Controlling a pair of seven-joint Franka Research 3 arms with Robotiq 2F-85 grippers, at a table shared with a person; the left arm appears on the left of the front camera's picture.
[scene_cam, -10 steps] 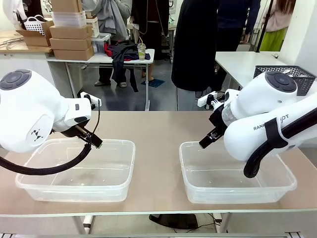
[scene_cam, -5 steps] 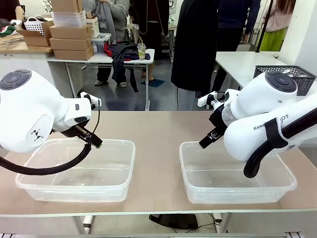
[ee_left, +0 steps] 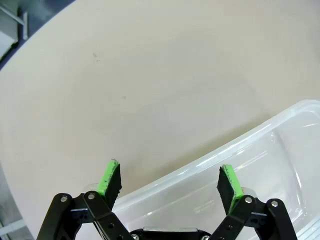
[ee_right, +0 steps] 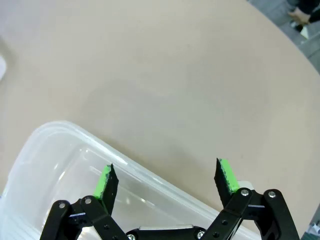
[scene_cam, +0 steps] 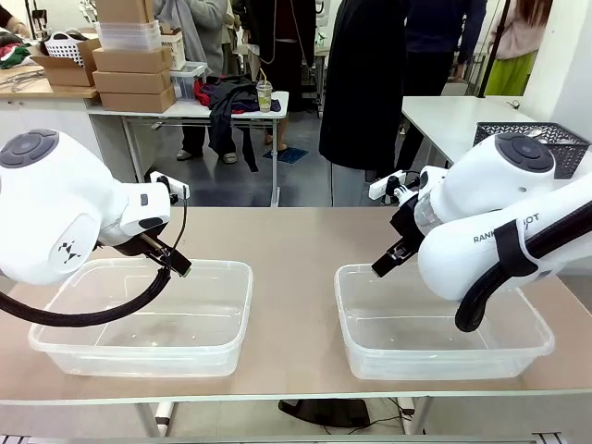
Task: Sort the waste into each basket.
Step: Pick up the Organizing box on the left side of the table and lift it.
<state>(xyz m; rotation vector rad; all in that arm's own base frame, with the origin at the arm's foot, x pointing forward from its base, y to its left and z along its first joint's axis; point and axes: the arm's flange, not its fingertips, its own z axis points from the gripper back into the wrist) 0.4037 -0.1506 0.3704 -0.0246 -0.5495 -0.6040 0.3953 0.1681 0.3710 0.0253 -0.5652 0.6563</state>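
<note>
L gripper wide open, empty, over left tub rim | R gripper likewise, over right tub rim | wrist cams: jaw gaps; front cam: both tubs apart on table

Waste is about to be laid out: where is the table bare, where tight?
Bare tabletop runs between the left tub and right tub, and along the far edge beyond both. Tight only at the tubs' far rims, where the open left gripper and right gripper hang.
</note>
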